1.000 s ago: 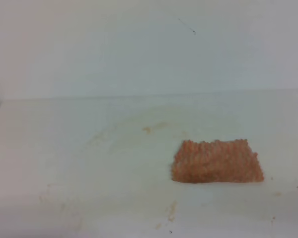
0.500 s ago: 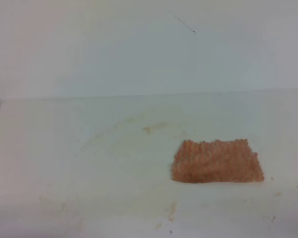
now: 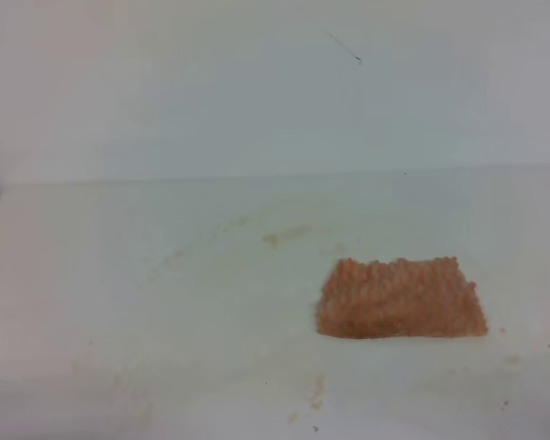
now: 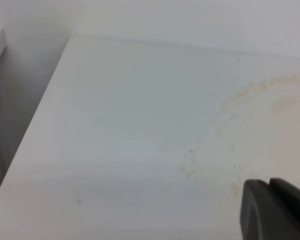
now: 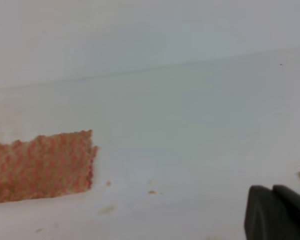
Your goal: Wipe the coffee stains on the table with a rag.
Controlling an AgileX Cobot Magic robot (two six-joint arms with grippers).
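Table [image 3: 92, 275], white and glossy, filled the overhead view, with a pale wall [image 3: 257, 92] rising behind it. Rag [image 3: 401, 299], an orange-pink waffle cloth, lay flat at about four o'clock from the table's middle, with nothing gripping it. Coffee stains [image 3: 284, 236] showed only as faint tan smears at roughly eleven o'clock from the rag, with more specks along the near edge at six o'clock.

Neither arm reached into the overhead view. The right gripper [image 5: 277, 212] sat low at five o'clock in its wrist view, jaws pressed together and empty, the rag well apart at nine o'clock. The left gripper [image 4: 275, 210] looked likewise closed on nothing, above a dotted arc of residue.

Judging by the thin smears, wiping appeared not yet begun. A first pass would call for opening a gripper, pinching the rag and dragging it across the marks.
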